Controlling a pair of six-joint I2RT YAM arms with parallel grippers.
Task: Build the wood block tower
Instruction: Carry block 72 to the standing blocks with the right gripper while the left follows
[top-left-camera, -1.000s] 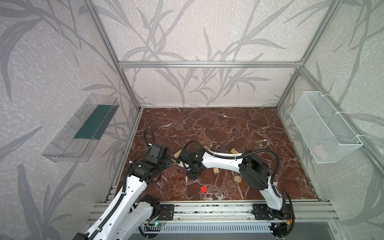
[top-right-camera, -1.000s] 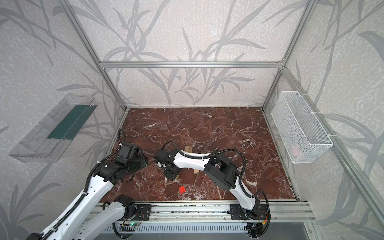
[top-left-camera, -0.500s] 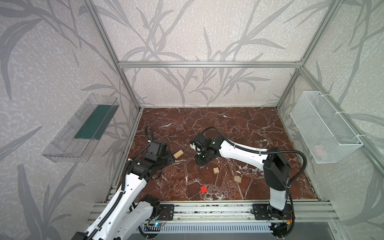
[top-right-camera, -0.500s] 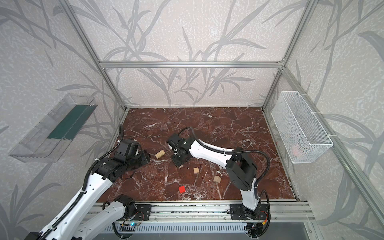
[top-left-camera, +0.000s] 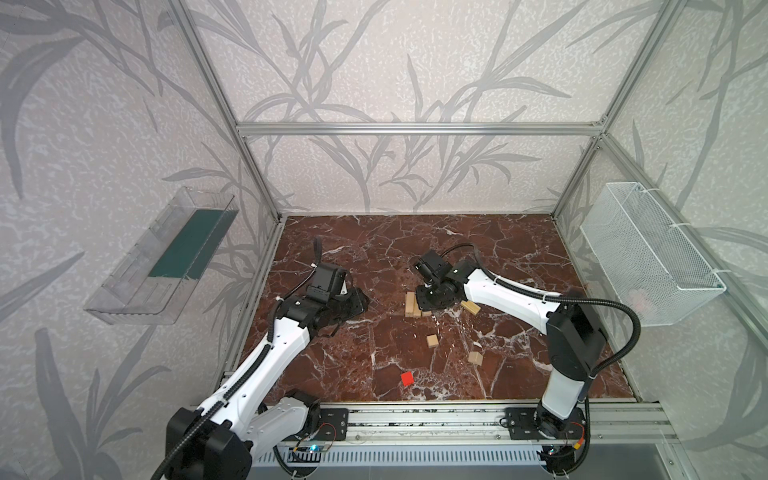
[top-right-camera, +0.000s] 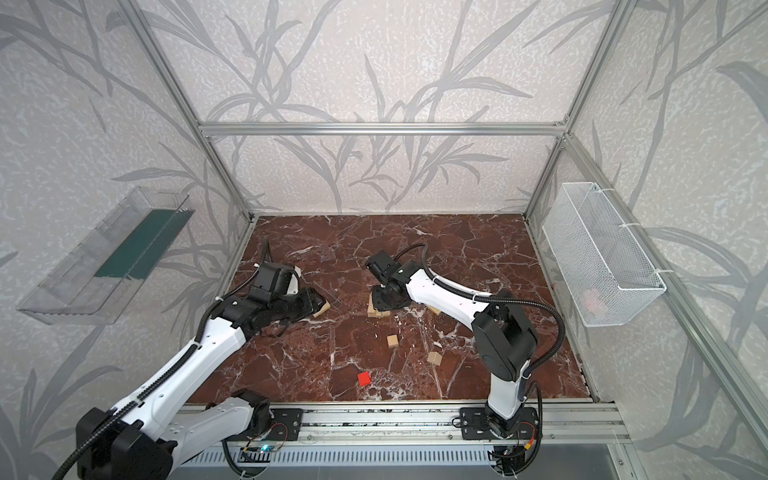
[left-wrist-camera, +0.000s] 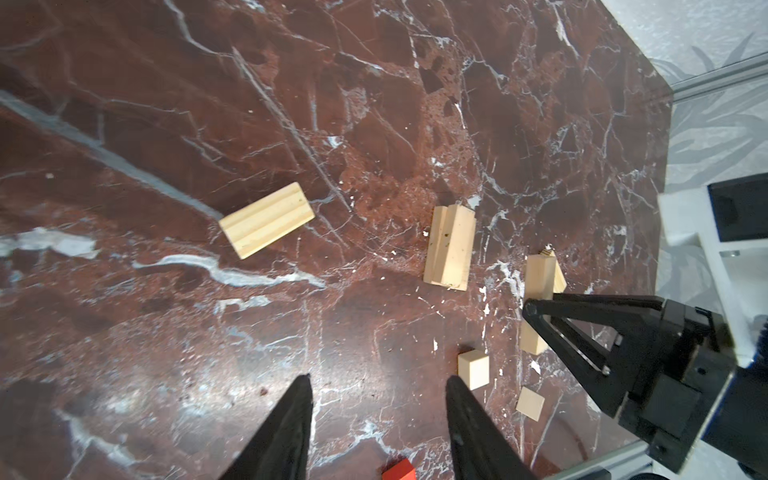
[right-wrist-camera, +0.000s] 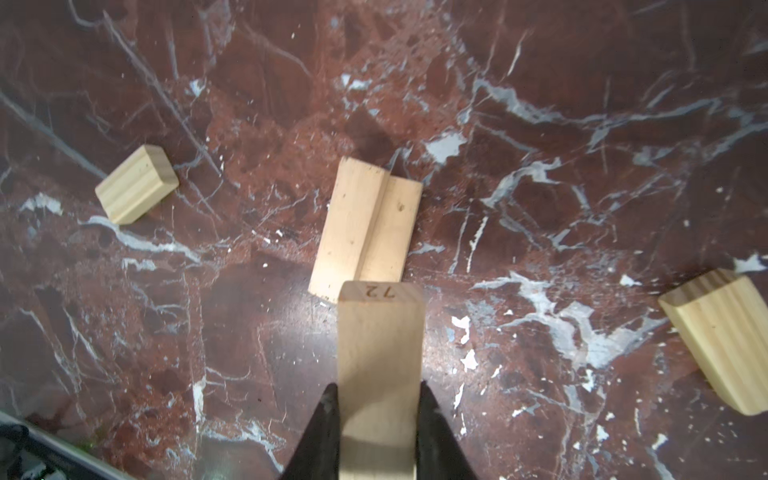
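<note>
Tan wood fills the right tool. Its two black fingers are clenched on the long sides of one oblong block, the held bar. This bar juts forward past the tips and carries the handwritten figure 72 on its free end.

In the right wrist view that free end overlaps the near end of the paired bars. These are two oblong blocks lying lengthwise against each other on the red-brown marble tabletop, their ends not flush. Whether the held bar touches them cannot be told. In both top views the right tool sits directly over this pair, near the middle of the tabletop.

The left tool is released. Its fingers stand well apart with nothing between them, over bare marble. A grooved bar lies flat ahead of it, clear of both tips. In a top view this bar shows just past the tool's end.

Remaining wood blocks lie singly and flat:
- A second grooved bar lies just beside the right tool, on the side of its own arm.
- One pale cube and another pale cube lie apart from each other, between the pair and the front rail.
- The red cube lies nearest that rail.
</note>
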